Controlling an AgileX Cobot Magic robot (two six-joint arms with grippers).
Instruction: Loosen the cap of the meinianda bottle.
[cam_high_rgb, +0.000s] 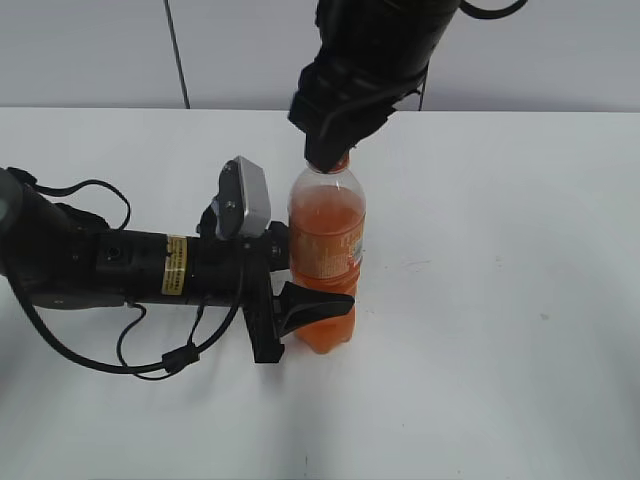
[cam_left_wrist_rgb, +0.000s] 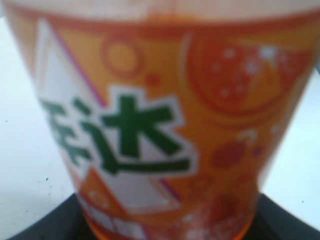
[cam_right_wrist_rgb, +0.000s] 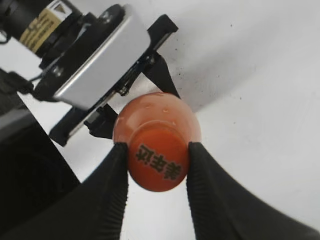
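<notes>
The meinianda bottle (cam_high_rgb: 326, 255) stands upright on the white table, clear plastic with orange drink and an orange label. Its label (cam_left_wrist_rgb: 165, 125) with green characters fills the left wrist view. My left gripper (cam_high_rgb: 300, 310) is shut on the bottle's lower body, its dark fingers on either side. My right gripper (cam_high_rgb: 330, 158) comes down from above and is shut on the orange cap (cam_right_wrist_rgb: 159, 161), one ribbed finger pressed on each side; dark characters show on the cap's top. In the exterior view the cap is mostly hidden by the right gripper.
The white table (cam_high_rgb: 500, 300) runs to a grey wall at the back. The left arm (cam_high_rgb: 110, 265) lies low across the table's left side with loose black cables beside it.
</notes>
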